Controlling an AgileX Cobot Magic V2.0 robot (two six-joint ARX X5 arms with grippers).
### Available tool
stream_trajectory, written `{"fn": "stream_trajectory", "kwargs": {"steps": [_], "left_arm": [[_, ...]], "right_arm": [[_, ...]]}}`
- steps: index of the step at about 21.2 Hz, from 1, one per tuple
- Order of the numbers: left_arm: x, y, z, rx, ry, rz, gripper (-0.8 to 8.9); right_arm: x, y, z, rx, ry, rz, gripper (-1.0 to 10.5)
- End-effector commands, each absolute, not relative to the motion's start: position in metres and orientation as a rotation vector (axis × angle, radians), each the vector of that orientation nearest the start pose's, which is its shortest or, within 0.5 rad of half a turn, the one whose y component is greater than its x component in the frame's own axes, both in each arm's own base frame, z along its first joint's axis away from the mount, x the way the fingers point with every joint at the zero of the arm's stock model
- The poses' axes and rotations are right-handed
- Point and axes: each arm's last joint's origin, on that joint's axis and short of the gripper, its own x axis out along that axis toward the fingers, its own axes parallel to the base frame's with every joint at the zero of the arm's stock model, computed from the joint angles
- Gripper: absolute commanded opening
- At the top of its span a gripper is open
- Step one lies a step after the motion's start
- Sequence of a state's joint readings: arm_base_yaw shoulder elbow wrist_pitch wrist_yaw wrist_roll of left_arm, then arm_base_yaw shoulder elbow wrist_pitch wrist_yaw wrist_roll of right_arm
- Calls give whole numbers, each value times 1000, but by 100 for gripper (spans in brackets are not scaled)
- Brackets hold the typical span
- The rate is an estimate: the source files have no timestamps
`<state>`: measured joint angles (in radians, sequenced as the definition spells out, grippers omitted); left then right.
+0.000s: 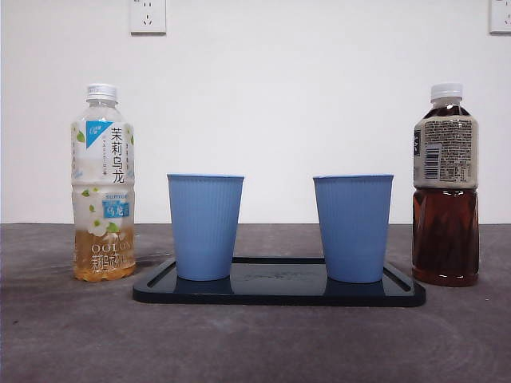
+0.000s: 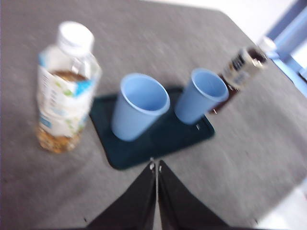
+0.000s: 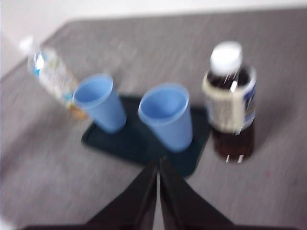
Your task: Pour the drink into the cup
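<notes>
At frame centre, two cups (image 1: 205, 226) (image 1: 353, 227) wait empty; both tools (image 2: 157, 165) (image 3: 158, 164) hover closed; next, grasping a capped bottle (image 1: 103, 183).

A plain white wall (image 1: 319, 96) stood behind the grey, mottled counter (image 1: 255, 343). Two white sockets sat high on it, one (image 1: 148, 15) toward the left, another (image 1: 501, 15) at the right edge. Light was even.

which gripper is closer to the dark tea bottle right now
Right. The right gripper hangs near the dark tea bottle; from the left gripper it stands beyond both cups.
</notes>
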<state>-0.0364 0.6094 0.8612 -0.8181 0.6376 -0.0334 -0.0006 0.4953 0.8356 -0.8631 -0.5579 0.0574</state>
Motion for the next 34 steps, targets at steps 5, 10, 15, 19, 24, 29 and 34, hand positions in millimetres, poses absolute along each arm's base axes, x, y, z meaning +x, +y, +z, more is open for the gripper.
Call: {"fn": "stream_trajectory", "kwargs": {"steps": [5,10,15,19,24,29,34], "left_arm": [[98,-23,329,-146,550,-692,9],[98,-24,329,-155,553,-697,151],[98,-24,329,-157,554,-697,496],[98,-24,329,-158,556,-697,497],[98,-24,329,-159,557,-697,497],[98,-24,329,-158,555,-697,497],[98,-24,329,-158,555,-697,497]], "right_arm": [[74,18,317,168,607,570,6],[73,18,317,175,608,569,98],[74,18,317,194,610,562,437],[74,18,317,197,611,561,437],[79,18,307,226,633,520,437],[107,20,269,416,580,479,443],[126,26,231,466,496,364,443]]}}
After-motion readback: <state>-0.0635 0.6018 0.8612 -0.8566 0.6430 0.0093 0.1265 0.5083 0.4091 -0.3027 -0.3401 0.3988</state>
